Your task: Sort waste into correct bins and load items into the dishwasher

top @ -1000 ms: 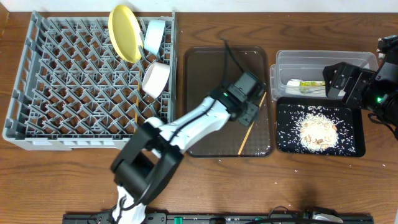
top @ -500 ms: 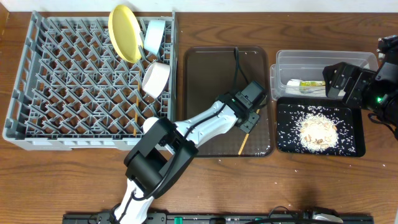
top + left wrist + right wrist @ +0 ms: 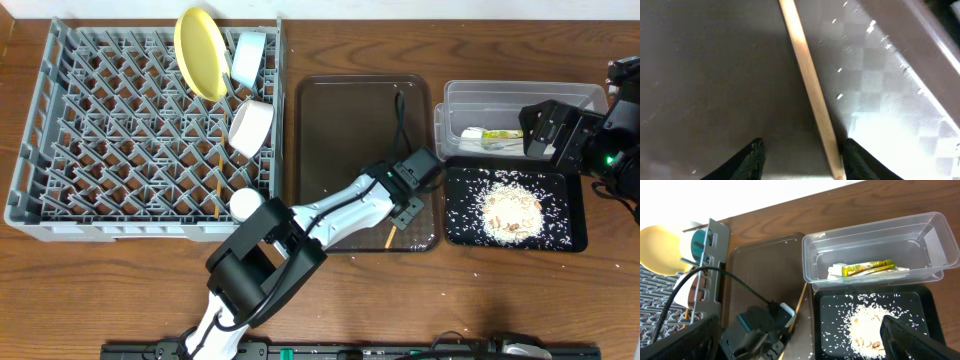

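My left gripper (image 3: 405, 212) is open and low over the front right part of the dark brown tray (image 3: 345, 120). In the left wrist view its fingers (image 3: 804, 152) straddle a wooden chopstick (image 3: 807, 82) that lies flat on the tray, close to the right finger. Its end shows in the overhead view (image 3: 389, 238). The grey rack (image 3: 60, 190) holds the yellow plate (image 3: 198, 50), the light blue bowl (image 3: 248, 57), a white bowl (image 3: 250, 125) and another chopstick (image 3: 217, 185). My right gripper (image 3: 548, 130) is open and empty above the clear tub (image 3: 520, 98).
The clear tub holds the green-and-yellow wrapper (image 3: 870, 268) and the white napkin (image 3: 839, 272). The black tray (image 3: 565, 238) in front of it holds a heap of rice scraps (image 3: 512, 210). A few grains lie on the table by it.
My left gripper has moved along the brown tray toward the table's front and right, down to the lower part of the chopstick. The right arm has not moved.
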